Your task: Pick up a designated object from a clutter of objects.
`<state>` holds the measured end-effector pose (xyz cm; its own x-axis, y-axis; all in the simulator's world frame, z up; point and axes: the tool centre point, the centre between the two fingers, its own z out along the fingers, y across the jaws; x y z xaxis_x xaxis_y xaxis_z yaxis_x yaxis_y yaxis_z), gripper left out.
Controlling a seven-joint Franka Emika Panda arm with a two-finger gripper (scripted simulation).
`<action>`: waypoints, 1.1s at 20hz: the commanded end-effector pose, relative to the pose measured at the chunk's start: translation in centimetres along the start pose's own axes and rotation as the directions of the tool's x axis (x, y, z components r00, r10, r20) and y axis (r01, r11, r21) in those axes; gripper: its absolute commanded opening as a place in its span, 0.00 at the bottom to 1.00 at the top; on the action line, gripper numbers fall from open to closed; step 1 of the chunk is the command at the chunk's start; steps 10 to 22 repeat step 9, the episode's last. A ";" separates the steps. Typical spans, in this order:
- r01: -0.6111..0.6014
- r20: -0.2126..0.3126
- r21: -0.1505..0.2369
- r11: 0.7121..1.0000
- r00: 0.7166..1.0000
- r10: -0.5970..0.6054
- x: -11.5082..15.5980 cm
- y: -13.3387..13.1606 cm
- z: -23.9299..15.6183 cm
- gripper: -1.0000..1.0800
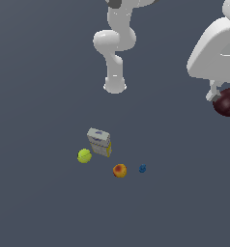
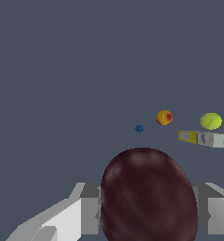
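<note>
Wrist view shows the plum [image 2: 149, 195], a dark maroon, egg-round fruit, filling the space between the 2 fingers [image 2: 88, 209] of the tool [image 2: 149, 212]. The fingers stand clamped on its flanks, one on each side, pressed against the skin with no gap showing. It looks smooth and faintly glossy, so I judge it slippery, light, and firm rather than squashy, though a fruit skin could bruise under too hard a squeeze. Because it is rounded, the safest hold is across its widest girth, where the pads sit now; any grip nearer either end would tend to squirt it out.

From the exterior view, the plum [image 1: 228, 101] hangs under the white arm [image 1: 213, 48] at that view's right edge, partly cut off by the frame and well apart from the rest of the clutter. I judge it raised clear of the grey surface [image 1: 39, 202], though its height cannot be read exactly.

Left behind on the surface sit the tennis ball [image 1: 84, 156], touching or just beside the carton [image 1: 100, 142], with the orange fruit [image 1: 119, 170] near them and the blue piece [image 1: 142, 168] just beside that fruit.
</note>
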<state>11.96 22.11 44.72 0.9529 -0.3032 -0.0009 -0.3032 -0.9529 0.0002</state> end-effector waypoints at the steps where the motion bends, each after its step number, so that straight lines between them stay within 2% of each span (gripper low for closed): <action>1: 0.000 -0.001 0.000 1.000 1.000 0.000 0.1 -0.1 -0.3 0.00; 22: 0.000 -0.001 0.000 1.000 1.000 0.000 0.3 -0.3 -0.6 0.00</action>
